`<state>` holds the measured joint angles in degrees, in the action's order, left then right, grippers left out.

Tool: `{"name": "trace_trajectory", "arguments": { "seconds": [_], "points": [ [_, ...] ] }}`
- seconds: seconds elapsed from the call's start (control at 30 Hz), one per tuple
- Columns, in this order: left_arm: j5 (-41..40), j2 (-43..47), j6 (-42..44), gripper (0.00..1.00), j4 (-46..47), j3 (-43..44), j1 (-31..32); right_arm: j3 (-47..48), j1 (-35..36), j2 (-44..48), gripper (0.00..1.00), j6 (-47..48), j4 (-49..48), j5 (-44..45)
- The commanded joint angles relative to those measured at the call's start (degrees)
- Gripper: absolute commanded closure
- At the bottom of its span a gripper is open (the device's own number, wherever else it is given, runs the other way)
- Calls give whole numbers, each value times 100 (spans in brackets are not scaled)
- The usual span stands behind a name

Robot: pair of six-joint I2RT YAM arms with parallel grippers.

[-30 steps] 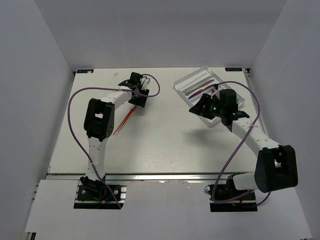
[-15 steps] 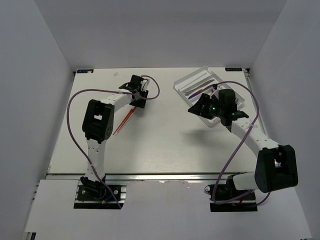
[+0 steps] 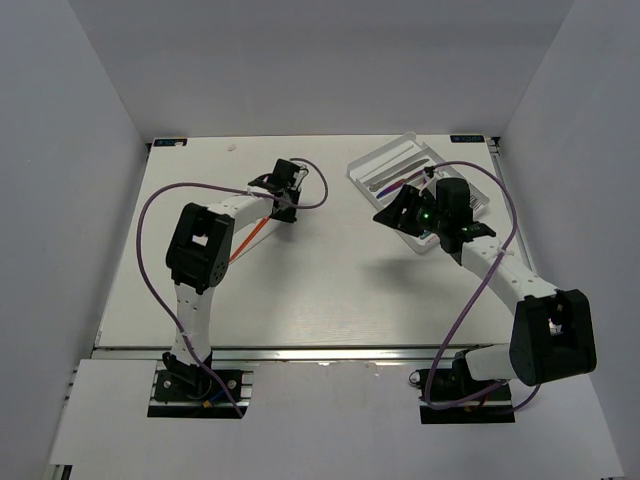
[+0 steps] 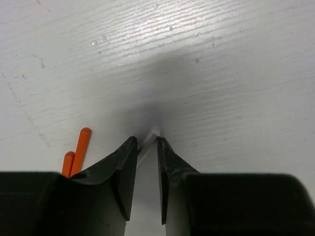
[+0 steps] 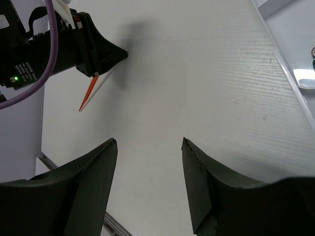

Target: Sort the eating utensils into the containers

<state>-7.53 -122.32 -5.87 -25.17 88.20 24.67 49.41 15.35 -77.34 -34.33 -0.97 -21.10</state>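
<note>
My left gripper (image 3: pixel 284 205) is at the far middle-left of the table. In the left wrist view its jaws (image 4: pixel 146 139) are partly open around a thin pale silver utensil (image 4: pixel 153 133) whose tip sticks out between them. Two red-orange utensil handles (image 4: pixel 81 145) lie by its left finger, and they show as an orange streak (image 3: pixel 248 238) in the top view. My right gripper (image 3: pixel 388 214) is open and empty (image 5: pixel 147 140), just left of the white cutlery tray (image 3: pixel 404 150). The tray holds silver utensils (image 3: pixel 392 166) and a purple one (image 3: pixel 386 186).
The tray's wall and a shiny utensil head (image 5: pixel 304 76) show at the right edge of the right wrist view. The left gripper (image 5: pixel 83 42) with an orange-edged utensil (image 5: pixel 88 93) under it shows at its top left. White walls enclose the table.
My left gripper has moved slightly to the right, and the red-orange utensils lie about where they were. The right gripper has barely moved and stays open.
</note>
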Motion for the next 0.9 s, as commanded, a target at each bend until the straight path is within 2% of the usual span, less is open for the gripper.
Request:
{"name": "trace_trajectory", "arguments": {
  "seconds": [0.0,0.2,0.3,0.43,0.67,0.8,0.87],
  "points": [
    [-371,7,-81,66,-550,-400,135,-72,73,0,39,-74,-289,-87],
    [-443,50,50,50,-893,-400,223,-63,99,26,39,-30,-219,-26],
    [-162,112,182,49,-1007,-488,223,-72,99,52,39,-30,-237,-52],
    [58,42,340,55,-1244,-576,223,-89,99,96,39,-30,-237,-52],
    [682,-72,394,57,-1166,-691,214,-72,99,175,39,5,-210,-52],
    [744,-187,218,64,-1131,-725,214,-54,99,167,39,31,-166,-43],
    [744,-143,-80,71,-842,-883,240,-54,108,158,39,14,-184,-69]
  ]
}}
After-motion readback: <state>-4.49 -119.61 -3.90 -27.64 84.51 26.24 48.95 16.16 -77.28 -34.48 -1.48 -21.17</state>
